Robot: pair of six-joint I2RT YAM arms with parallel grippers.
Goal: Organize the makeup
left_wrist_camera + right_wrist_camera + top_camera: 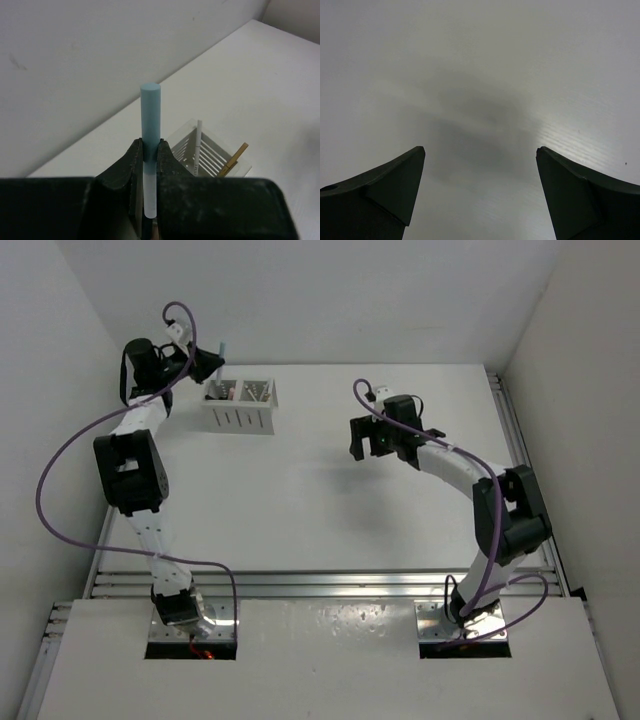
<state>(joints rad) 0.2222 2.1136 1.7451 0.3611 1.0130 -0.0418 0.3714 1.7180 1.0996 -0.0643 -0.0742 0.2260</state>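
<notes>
My left gripper (213, 362) is shut on the pale blue stick (150, 125), which stands upright between the jaws with its white lower part (150, 192) down in the gap; it also shows in the top view (221, 347), held above the left end of the white slotted box (240, 416). The box holds sticks, among them a pink one (229, 395). In the left wrist view the box (210, 157) shows a thin white stick (198, 145) and a tan one (234, 159). My right gripper (365, 445) is open and empty over bare table (480, 100).
White walls close in the table on the left, back and right. A metal rail (510, 430) runs along the right edge. Another rail (320, 585) crosses the near edge in front of the arm bases.
</notes>
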